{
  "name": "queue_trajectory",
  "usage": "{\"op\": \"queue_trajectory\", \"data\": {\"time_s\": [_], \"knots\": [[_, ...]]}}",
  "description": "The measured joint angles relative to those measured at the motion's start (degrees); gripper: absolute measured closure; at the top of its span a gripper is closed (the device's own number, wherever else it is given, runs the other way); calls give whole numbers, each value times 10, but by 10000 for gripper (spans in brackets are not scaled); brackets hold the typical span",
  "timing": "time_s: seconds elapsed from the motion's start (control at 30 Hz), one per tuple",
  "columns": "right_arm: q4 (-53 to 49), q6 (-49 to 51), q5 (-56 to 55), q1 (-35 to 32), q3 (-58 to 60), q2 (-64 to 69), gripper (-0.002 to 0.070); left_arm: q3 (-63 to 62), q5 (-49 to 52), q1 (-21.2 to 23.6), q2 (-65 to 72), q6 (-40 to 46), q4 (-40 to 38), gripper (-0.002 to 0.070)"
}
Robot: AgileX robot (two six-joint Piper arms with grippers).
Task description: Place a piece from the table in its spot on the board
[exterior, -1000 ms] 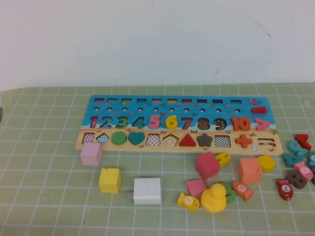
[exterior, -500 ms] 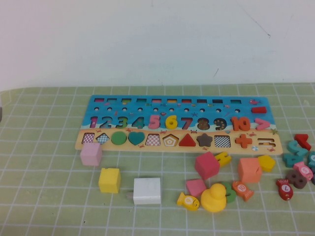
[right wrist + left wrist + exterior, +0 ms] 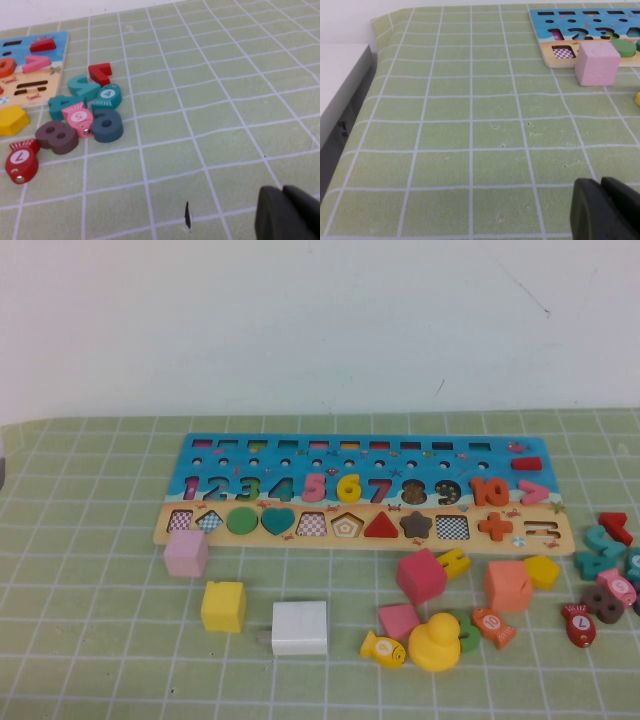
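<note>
The board (image 3: 200, 525) lies across the far middle of the green grid mat. The bright-yellow numeral 6 (image 3: 348, 487) sits in the board's blue numeral row, between the pink 5 and the red 7. Neither gripper shows in the high view. My left gripper (image 3: 601, 184) is shut and empty, low over bare mat on the left, well short of the board's left end (image 3: 555, 56). My right gripper (image 3: 283, 194) is shut and empty over bare mat on the right, away from the board's right end (image 3: 30, 80).
In front of the board stand a pink cube (image 3: 186, 553), a yellow cube (image 3: 222, 606), a white cube (image 3: 299, 628), a magenta cube (image 3: 420, 575) and an orange cube (image 3: 507, 586). A yellow duck (image 3: 435, 642) and a yellow fish (image 3: 383, 648) lie nearby. Loose numerals and fish (image 3: 605, 585) cluster at the right.
</note>
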Motion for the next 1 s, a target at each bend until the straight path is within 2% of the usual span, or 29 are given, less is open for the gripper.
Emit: {"op": "queue_trajectory", "data": {"time_s": [0.6,1.0], "knots": [[0,0,0,0,0,0,678,0,1,0,0,1,0,677],[0,0,0,27,0,0,678,0,3,0,0,1,0,677]]}}
